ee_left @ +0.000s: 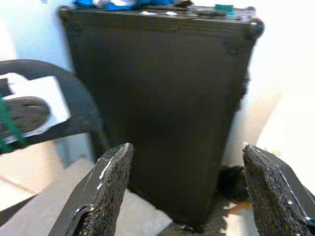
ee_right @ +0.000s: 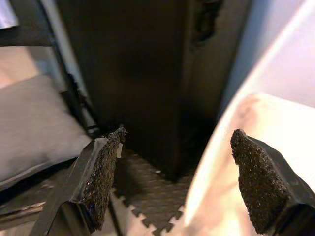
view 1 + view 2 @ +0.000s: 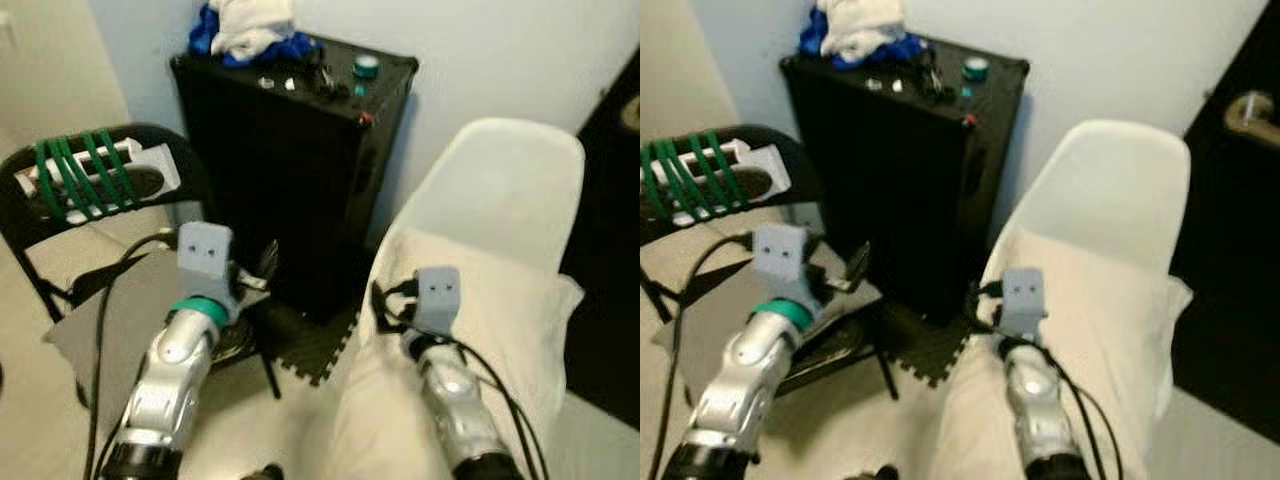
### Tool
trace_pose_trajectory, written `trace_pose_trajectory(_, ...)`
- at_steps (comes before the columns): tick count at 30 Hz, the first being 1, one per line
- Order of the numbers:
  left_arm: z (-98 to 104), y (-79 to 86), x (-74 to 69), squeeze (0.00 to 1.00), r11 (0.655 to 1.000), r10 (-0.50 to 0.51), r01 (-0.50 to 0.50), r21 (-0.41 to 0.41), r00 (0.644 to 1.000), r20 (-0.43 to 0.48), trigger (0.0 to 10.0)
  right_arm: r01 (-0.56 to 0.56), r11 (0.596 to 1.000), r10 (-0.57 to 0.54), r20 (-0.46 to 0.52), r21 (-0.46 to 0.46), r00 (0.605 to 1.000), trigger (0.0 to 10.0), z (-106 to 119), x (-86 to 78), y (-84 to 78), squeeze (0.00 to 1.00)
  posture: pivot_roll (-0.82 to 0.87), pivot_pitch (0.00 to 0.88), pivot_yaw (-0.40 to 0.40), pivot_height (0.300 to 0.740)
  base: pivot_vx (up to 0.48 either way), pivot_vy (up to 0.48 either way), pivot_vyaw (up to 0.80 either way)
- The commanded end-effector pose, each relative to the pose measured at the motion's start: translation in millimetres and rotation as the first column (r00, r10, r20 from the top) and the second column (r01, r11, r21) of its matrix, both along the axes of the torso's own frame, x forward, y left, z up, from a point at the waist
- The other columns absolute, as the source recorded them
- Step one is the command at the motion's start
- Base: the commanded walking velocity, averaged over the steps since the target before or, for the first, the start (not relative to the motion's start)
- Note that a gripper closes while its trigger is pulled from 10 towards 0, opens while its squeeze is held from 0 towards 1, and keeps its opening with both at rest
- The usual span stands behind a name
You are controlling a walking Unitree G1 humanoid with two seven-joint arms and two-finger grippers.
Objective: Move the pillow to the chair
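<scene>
Left gripper (image 1: 182, 191): fingers wide apart, holding nothing, raised before the black case (image 3: 290, 150).
Right gripper (image 2: 182, 182): fingers wide apart, holding nothing, over the pillow's left edge.
Pillow (image 3: 490, 330): cream, lying on the white chair (image 3: 500, 180).
Room: dark floor mat (image 3: 310, 345) showing between case and pillow; folding chair (image 3: 90, 190) left.

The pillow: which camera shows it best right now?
The left eye view: the cream pillow lies on the white chair, most of it visible. The right eye view shows much the same; the right wrist view catches a blurred edge; the left wrist view a pale sliver.
</scene>
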State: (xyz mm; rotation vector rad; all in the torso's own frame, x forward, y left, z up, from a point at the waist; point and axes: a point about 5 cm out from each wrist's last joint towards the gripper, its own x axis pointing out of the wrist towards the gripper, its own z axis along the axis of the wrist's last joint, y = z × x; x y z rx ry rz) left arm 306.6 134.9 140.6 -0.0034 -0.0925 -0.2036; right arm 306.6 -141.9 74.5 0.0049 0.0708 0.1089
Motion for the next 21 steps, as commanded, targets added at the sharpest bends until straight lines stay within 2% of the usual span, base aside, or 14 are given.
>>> trace_pose_trajectory(1,-7.9,-0.7,-1.0,0.0,1.0,-0.002,0.002,0.015,0.999,-0.037,10.0,0.011,1.0,-0.011,-0.02,-0.007,1.0,10.0,-5.1,-1.9,-3.3,0.0,0.06,0.0,0.039,0.74,0.0,0.0,0.8)
trace_pose_trajectory(21,-14.5,0.3,-1.6,0.0,0.999,-0.01,0.014,0.042,0.997,-0.079,10.0,0.03,1.0,-0.029,-0.04,0.007,0.999,10.0,-9.0,-1.0,-4.9,0.0,0.07,0.006,0.045,0.74,0.0,0.0,0.8)
